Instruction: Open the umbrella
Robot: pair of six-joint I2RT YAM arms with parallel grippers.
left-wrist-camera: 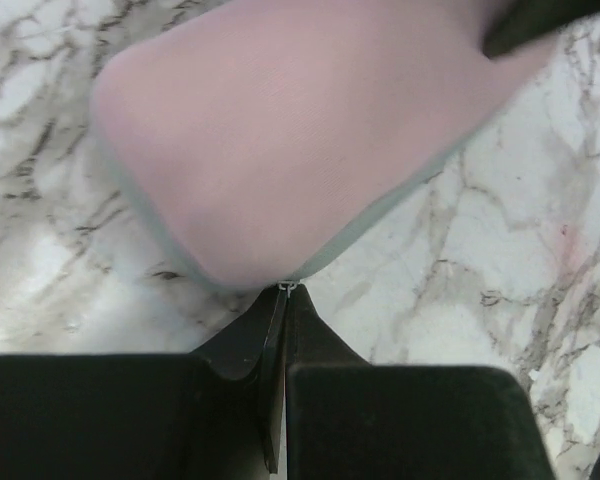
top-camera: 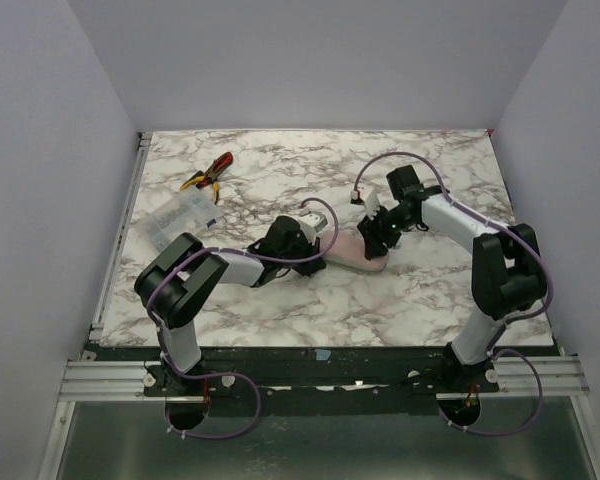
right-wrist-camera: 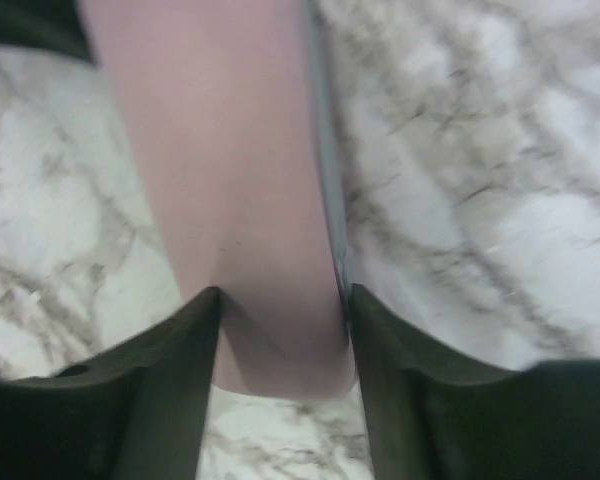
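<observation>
Holding one end fast while the other is drawn away along the shaft is what this step seems to call for, so both grips should sit square and firm before any pull. The right gripper [right-wrist-camera: 280,300] has its jaws partly spread, one on each flank of the umbrella [right-wrist-camera: 230,150] near its end, and both seem pressed against the pale fabric. The left gripper [left-wrist-camera: 285,292] is squeezed fully together, with its tips touching the rim of the other end. Whether a sliver of fabric is nipped there cannot be told. The umbrella lies folded on the table [top-camera: 430,290], about mid-table and a little toward the right edge. Red-and-yellow pliers [top-camera: 208,172] and a clear box [top-camera: 175,220] sit well apart from it, toward the far-left corner.
</observation>
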